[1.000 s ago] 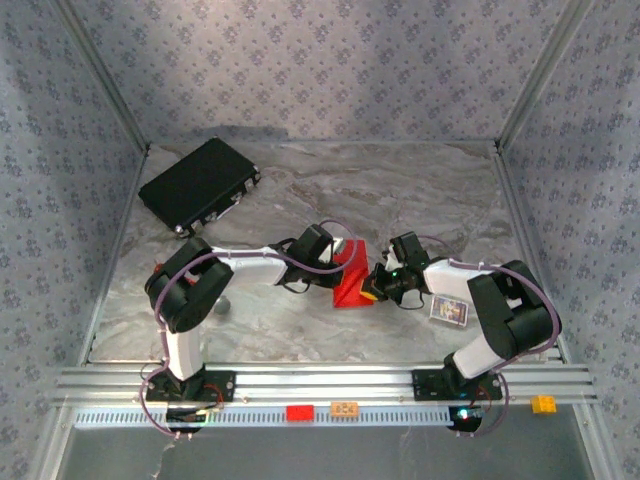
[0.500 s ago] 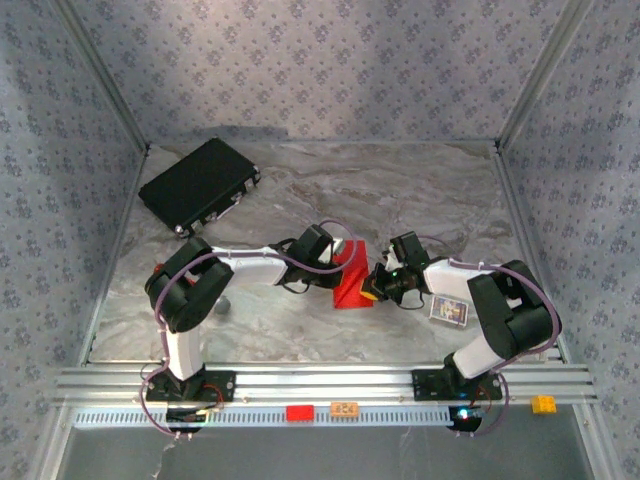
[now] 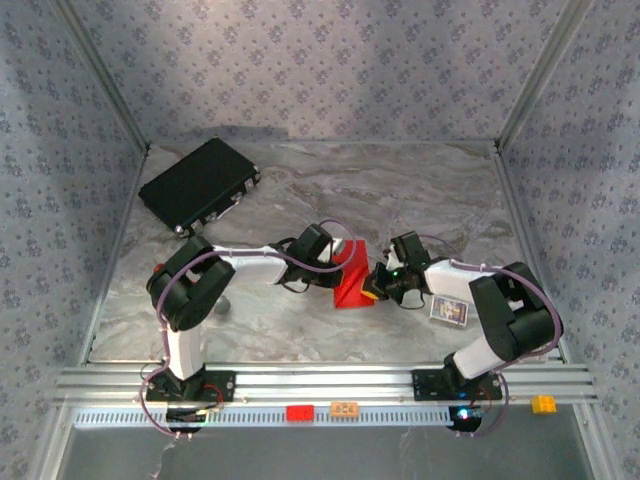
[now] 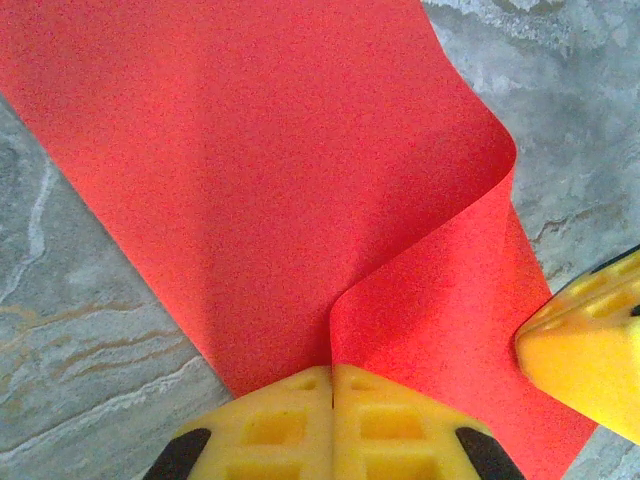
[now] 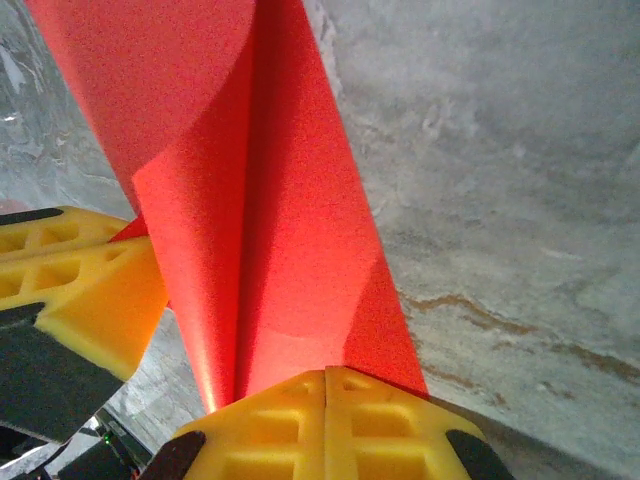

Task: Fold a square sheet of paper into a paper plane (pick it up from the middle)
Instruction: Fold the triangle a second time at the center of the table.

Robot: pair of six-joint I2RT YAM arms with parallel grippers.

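The square sheet of paper (image 4: 280,170) is thin red paper, dull and smooth with a fine grain. The left gripper (image 4: 332,375) and the right gripper (image 5: 326,378) have yellow plastic tips, dull, not shiny. The table (image 3: 400,190) looks like smooth grey stone. The rail (image 3: 320,380) is pale ribbed metal.

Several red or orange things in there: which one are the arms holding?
The red sheet of paper mid-table, pinched by the left gripper and right gripper. The tiny red block and orange block sit on the front rail.
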